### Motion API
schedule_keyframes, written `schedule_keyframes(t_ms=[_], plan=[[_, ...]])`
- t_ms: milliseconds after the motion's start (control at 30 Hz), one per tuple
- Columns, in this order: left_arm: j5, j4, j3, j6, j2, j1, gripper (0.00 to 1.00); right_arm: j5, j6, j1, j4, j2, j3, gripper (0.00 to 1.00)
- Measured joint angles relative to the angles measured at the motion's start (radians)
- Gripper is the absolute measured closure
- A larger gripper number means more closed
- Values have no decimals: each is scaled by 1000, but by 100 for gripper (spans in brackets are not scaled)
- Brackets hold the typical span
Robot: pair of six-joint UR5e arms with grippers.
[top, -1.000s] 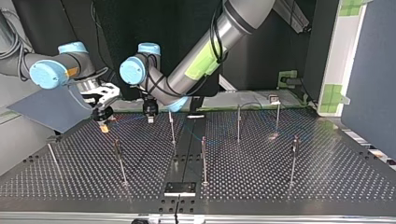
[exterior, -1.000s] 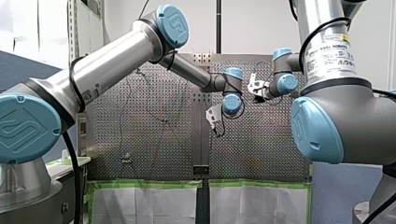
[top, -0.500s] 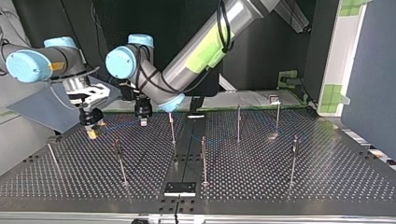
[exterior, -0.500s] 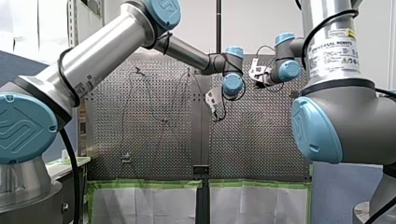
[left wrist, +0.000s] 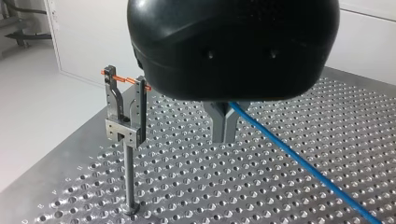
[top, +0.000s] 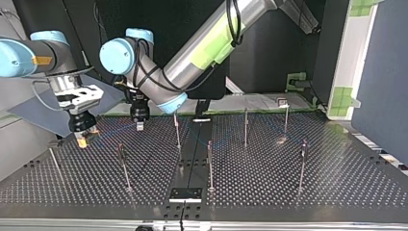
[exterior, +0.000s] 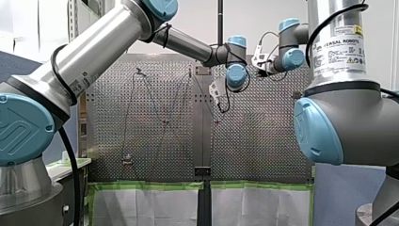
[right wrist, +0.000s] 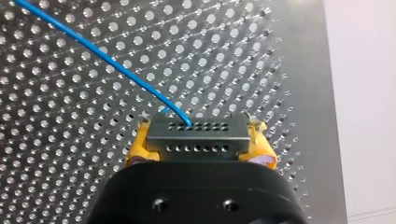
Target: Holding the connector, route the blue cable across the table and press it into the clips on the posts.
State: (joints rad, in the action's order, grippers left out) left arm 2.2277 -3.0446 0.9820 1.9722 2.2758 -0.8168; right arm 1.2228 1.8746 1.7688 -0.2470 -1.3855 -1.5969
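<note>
**Cable routing at an outer post.** The right claw [right wrist: 198, 140] is closed on the connector [right wrist: 197, 135]. Its yellow pads [right wrist: 139, 145] clamp the block at its two ends, so the blue cable [right wrist: 93, 56] leaves the free face unobstructed. The left claw [left wrist: 223, 136] grips the same cable a little further along, its metal fingers [left wrist: 217, 123] drawn together. From them the cable runs low over the counter [left wrist: 289, 154]. This two-point hold probably serves to stretch the span between the claws straight, the form needed to lower it into a slot.

Beside the left claw stands a post [left wrist: 128, 177] bearing an upright forked clip [left wrist: 123, 112] with an orange pin [left wrist: 125, 80] across its top. The cable lies apart from the clip and is not yet seated.

In the right wrist view the counter's edge runs just beside the connector, so little room is left outward on that side. In the top view both claws work near the far left corner. The wider room lies toward the middle, among the other posts [top: 210, 163], which stand well apart.
</note>
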Motion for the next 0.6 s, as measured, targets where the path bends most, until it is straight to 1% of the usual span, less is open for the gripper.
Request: schedule_keyframes(t_ms=[100, 267, 400, 600], plan=[[-3, 2, -6, -4, 0, 2, 100, 0, 1, 0, 3, -3, 1, 100], [-12, 9, -33, -9, 0, 11, 100, 0, -1, -1, 16, -6, 10, 100], [-28, 33, -45, -15, 0, 18, 100, 0, -3, -1, 30, -7, 21, 100], [-34, 69, -48, -16, 0, 33, 100, 0, -4, -2, 46, -7, 37, 100]])
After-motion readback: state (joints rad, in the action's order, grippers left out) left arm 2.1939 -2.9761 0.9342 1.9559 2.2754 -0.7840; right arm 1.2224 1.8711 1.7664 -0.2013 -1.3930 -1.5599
